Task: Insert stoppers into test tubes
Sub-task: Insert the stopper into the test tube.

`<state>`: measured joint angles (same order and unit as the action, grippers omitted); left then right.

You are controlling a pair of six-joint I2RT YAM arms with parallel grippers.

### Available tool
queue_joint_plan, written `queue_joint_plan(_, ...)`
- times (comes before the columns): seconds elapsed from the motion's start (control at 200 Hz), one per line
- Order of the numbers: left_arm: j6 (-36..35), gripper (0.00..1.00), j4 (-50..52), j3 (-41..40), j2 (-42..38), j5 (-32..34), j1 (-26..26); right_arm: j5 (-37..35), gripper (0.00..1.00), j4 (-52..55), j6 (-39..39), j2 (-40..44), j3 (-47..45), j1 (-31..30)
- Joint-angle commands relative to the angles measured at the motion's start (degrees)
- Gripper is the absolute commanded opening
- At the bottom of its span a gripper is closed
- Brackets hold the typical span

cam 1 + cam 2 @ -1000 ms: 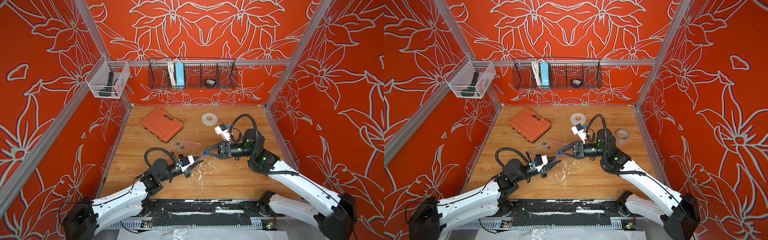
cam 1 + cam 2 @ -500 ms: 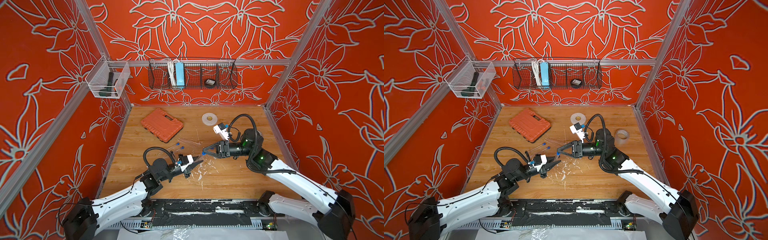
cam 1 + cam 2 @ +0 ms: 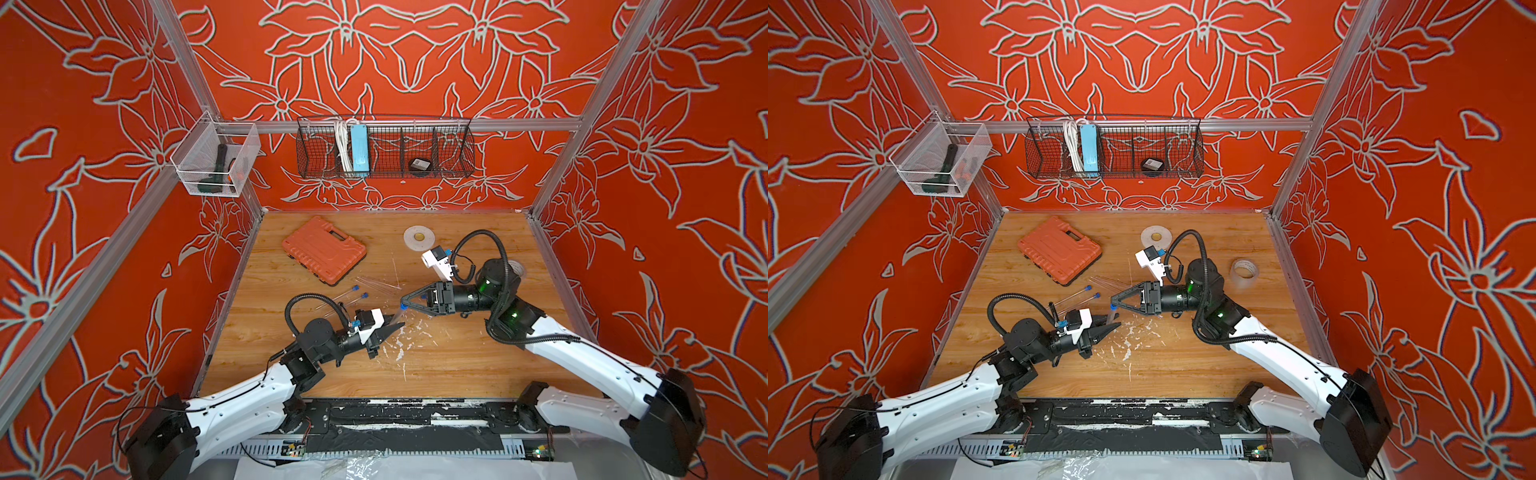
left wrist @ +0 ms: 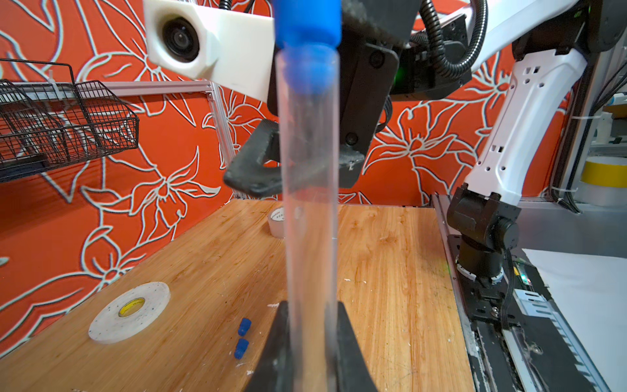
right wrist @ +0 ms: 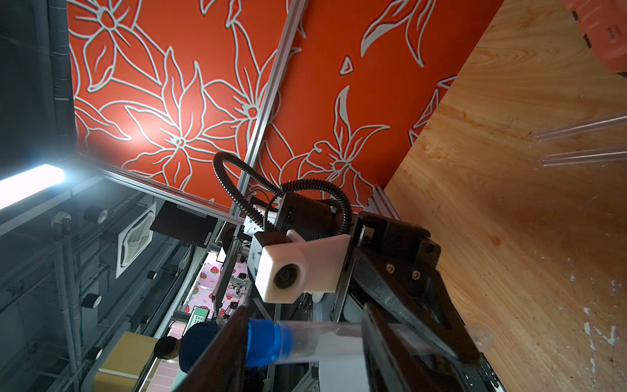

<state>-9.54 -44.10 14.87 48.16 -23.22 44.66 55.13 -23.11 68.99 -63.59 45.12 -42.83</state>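
Right end effector [image 3: 402, 303] has narrowed, still half-open, pressing a stubby blue plastic stopper [image 4: 307, 23] into the slim clear tube [image 4: 310, 203] that the left end effector [image 4: 310, 305] clamps over the counter [image 3: 457, 365] middle; two capped tubes [image 3: 338, 296] done, two bare tubes [image 5: 583, 156] left.

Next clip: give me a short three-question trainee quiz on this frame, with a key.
1. True or false: the left gripper is shut on a test tube.
2. The stopper at that tube's mouth is: A) lying on the table, B) partly inside the tube, C) held far from it.
3. In the left wrist view, how many loose stoppers lie on the table?
Key: 1 true; 2 B; 3 two.
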Motion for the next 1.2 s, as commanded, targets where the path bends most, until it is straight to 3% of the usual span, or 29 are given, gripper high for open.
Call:
queue_joint_plan(0.0,1.04,0.00,-8.54,0.86,-1.22,-1.24,-0.06,-0.42,0.53,1.36,0.29,-1.57,-2.48,-0.96)
queue_joint_plan(1.196,-6.80,0.00,-12.67,5.59,-3.69,0.57,-2.39,-0.80,0.49,6.50,-4.88,-7.47,-4.69,-0.93)
